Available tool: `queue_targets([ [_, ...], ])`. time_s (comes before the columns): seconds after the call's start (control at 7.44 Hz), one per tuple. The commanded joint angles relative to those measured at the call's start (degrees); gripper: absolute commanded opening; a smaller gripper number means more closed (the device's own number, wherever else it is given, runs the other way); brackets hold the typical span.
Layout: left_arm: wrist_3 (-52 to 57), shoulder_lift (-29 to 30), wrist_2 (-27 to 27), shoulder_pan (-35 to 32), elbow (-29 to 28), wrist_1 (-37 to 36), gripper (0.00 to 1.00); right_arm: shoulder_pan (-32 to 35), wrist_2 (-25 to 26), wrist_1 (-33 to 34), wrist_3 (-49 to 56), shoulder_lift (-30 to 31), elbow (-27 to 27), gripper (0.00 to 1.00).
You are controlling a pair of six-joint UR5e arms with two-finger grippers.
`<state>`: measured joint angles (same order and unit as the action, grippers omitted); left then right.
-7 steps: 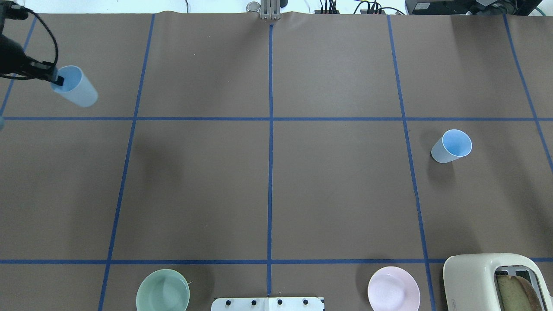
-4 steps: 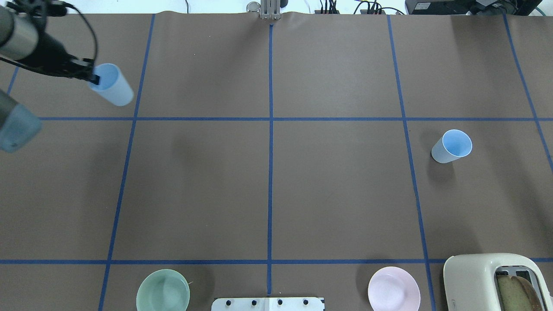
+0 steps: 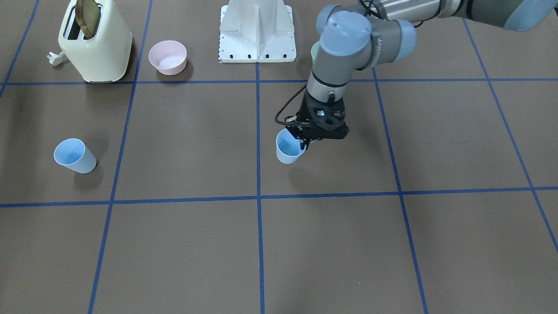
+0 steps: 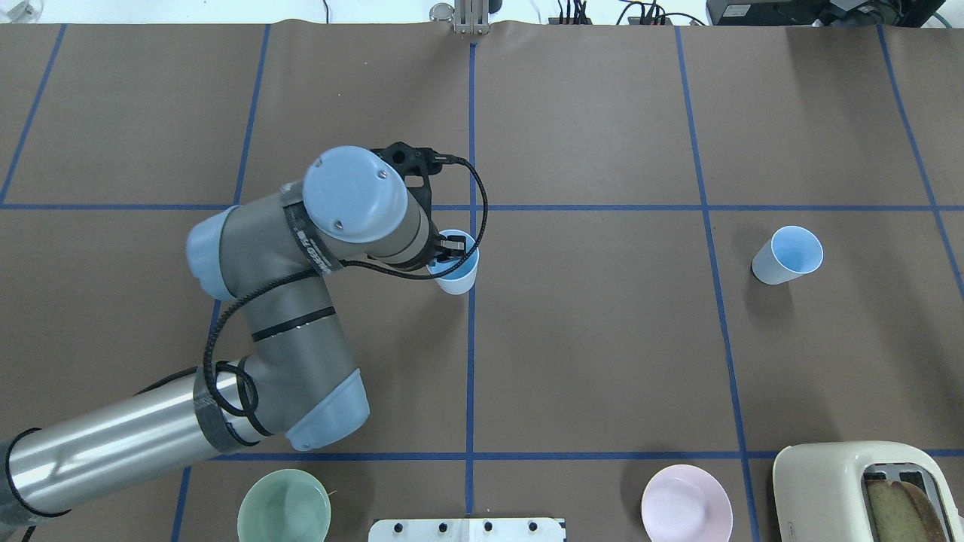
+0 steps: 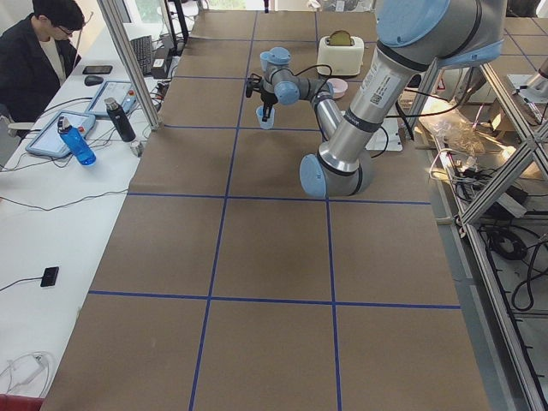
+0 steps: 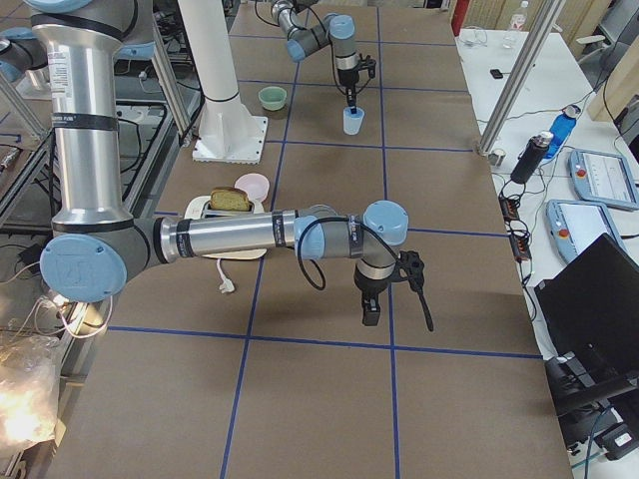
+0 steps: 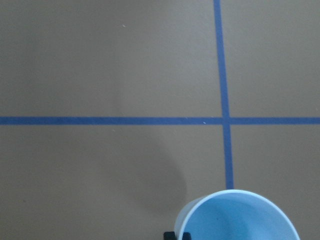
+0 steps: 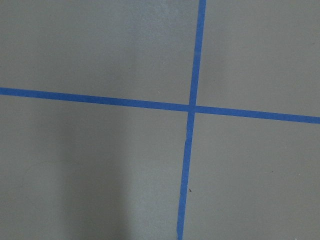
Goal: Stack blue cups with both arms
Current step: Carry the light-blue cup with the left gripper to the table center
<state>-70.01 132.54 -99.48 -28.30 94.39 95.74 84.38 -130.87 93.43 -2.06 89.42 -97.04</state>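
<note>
My left gripper is shut on the rim of a light-blue cup, with one finger inside it. It holds the cup upright a little above the table, just left of the centre tape line. The held cup also shows in the front-facing view and at the bottom of the left wrist view. The second blue cup stands alone on the right side of the table. My right gripper shows only in the exterior right view, pointing down over bare table. It is open.
A cream toaster with bread, a pink bowl and a pale green bowl stand along the near edge beside the white pedestal base. An operator sits at a side desk.
My left arm has swung from the far left of the table to the centre line, carrying the blue cup with it. The other cup has not moved.
</note>
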Motion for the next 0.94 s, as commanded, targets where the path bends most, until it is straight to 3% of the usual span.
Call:
queue_targets([
  [0.0,-0.1,0.7,2.1,2.6,-1.5,0.3,0.00,0.0,0.0,0.0,0.0,0.1,-0.1,1.00],
  [0.4,0.0,0.8,2.2,3.3,-2.2,0.4,0.00,0.0,0.0,0.0,0.0,0.1,0.0,1.00],
  [0.67,0.1,0.8,2.2,3.4,-2.2,0.4,0.19,0.0,0.0,0.0,0.0,0.1,0.0,1.00],
  [0.81,0.2,0.8,2.2,3.4,-2.2,0.6,0.37,0.0,0.0,0.0,0.0,0.1,0.0,1.00],
])
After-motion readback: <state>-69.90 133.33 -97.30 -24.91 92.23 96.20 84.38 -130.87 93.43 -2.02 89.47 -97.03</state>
